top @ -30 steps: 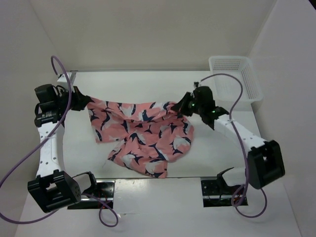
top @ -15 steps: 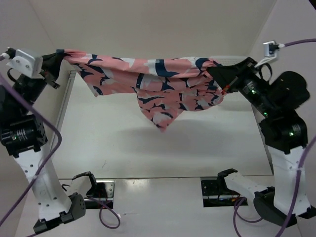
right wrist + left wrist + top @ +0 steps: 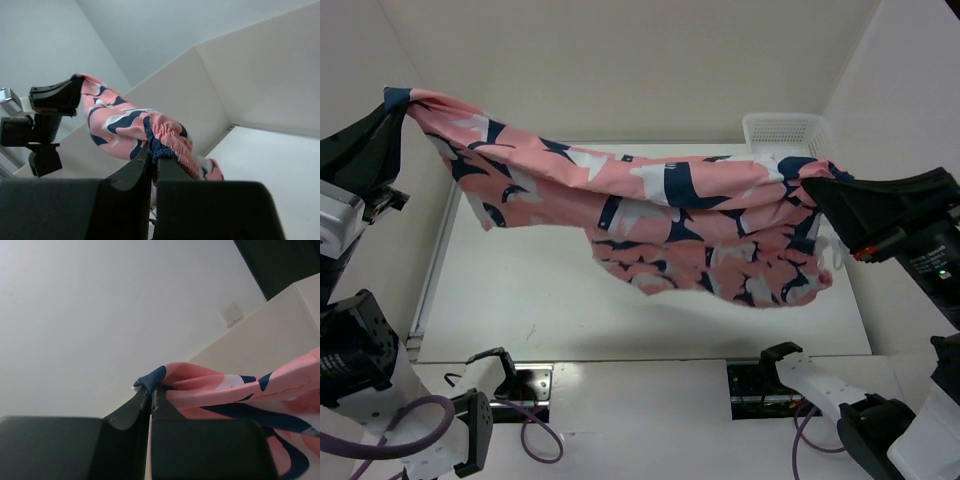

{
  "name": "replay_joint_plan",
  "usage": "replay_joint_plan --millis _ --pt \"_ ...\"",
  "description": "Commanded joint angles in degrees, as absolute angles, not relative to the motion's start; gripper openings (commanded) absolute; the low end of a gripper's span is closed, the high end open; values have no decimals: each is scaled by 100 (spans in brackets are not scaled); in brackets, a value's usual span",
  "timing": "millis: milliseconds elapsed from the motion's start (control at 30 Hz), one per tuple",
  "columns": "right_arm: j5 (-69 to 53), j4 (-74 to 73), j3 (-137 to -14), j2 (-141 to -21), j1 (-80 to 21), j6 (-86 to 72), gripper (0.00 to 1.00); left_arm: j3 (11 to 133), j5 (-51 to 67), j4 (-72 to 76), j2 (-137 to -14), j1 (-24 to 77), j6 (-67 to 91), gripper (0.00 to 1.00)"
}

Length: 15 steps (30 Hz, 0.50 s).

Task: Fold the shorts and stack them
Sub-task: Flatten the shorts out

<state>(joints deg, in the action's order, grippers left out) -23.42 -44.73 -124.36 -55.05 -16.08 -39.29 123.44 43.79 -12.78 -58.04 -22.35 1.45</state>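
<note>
White walls stand around a white counter (image 3: pixel 520 300). You have the shorts (image 3: pixel 670 210) high up in the air over it, not touching it. They hang like a washing line between your two arms.

Your left claw (image 3: pixel 392 108) is squeezed tight on one corner, up at the far left. Your right claw (image 3: pixel 812 192) is squeezed tight on the bunched navy waistband, at the right and a bit lower. Both wrist views show the fingers pressed together with cloth pinched in between.

The long way of the shorts runs left to right, from one claw to the other, sloping down toward the right. The loose middle part droops below that line, more to the right side, so your right arm is nearer to it. A white basket (image 3: pixel 785 130) sits at the far right corner of the counter.

It looks like you are spreading the shorts out so they can lie flat. No fold is made yet. Next you likely need to lower both claws together and let the droopy part touch the counter first. If one claw drops faster, the shorts could land in a crumpled heap.
</note>
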Motion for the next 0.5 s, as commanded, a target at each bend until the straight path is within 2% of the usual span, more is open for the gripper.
replay_joint_plan --millis 0,100,167,367,467 --pt "-2286 -4519 -11387 -5503 -1625 -4165 0 12384 4386 -1652 -6073 -2276 0 0" --pt "-1935 -4114 -10394 -5309 -1819 -4228 0 12323 4324 -1872 -6135 -2276 0 0" --pt "-1872 -3895 -9881 -5309 -1872 -4280 0 11806 4324 -1750 -6135 -2276 0 0" --pt "-1626 -2910 -7860 -5528 -1802 -4385 0 9583 4430 -1046 -5871 -2276 0 0" --pt "-1748 -2269 -6815 -6132 -1470 -4386 0 8590 4377 -792 -6090 -2276 0 0"
